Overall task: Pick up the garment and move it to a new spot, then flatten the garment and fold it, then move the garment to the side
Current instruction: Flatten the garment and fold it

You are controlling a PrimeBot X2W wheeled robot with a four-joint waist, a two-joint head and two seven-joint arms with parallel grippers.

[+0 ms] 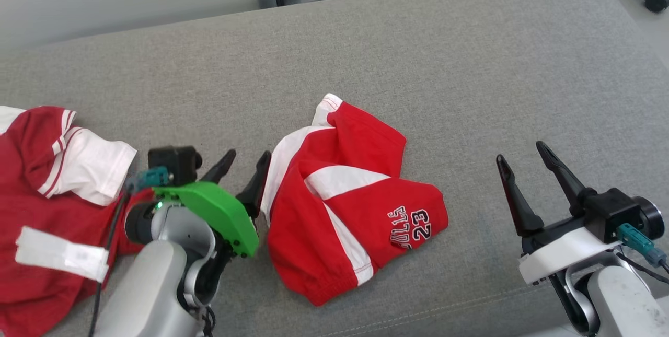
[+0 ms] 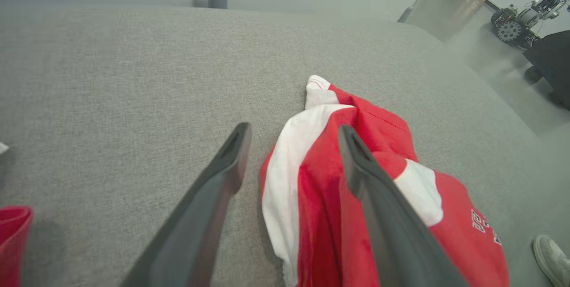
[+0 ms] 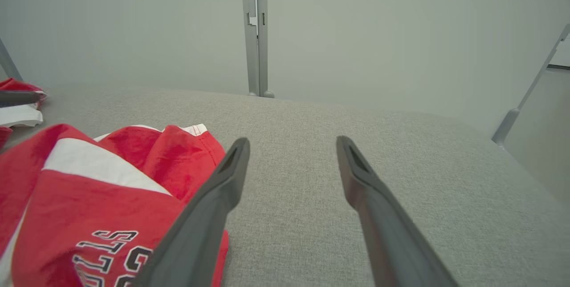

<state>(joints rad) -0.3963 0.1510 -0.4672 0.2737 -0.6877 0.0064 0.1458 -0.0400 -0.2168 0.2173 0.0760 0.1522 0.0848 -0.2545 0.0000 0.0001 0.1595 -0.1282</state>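
The grey upholstered surface (image 1: 418, 55) carries the red-and-white basketball shorts (image 1: 355, 196) at its middle, crumpled and held by nothing. A heap of red-and-white clothes (image 1: 47, 170) lies at the left. The left gripper (image 1: 248, 155), fingers spread, hovers at the shorts' left edge, perhaps brushing it. The right gripper (image 1: 521, 151), also spread, is well apart on the right. Placing looks done; flattening, folding and setting aside remain.
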